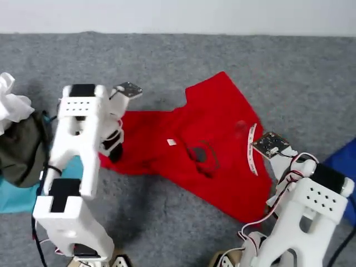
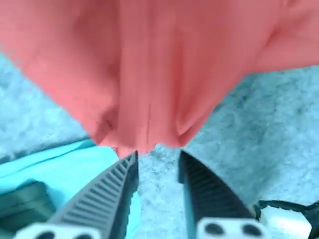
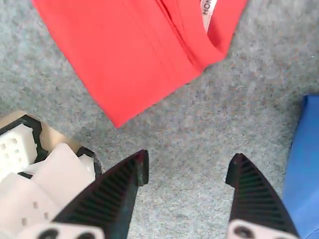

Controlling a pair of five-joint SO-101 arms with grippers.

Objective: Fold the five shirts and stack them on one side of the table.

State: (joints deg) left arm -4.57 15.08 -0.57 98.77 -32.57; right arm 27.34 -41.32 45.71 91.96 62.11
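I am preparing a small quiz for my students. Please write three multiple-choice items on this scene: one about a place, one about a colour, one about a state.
1. Where does the red shirt lie?
A) spread in the middle of the table
B) on top of the pile at the left
C) against the far wall

2. What colour is the shirt beside the right arm?
A) white
B) blue
C) yellow

3. In what state is the right gripper?
A) shut on the red shirt
B) shut on nothing
C) open

Answers: 1 A, it lies spread on the grey table between the arms. 2 B, the blue shirt lies there. 3 C, its jaws stand wide apart over bare table.
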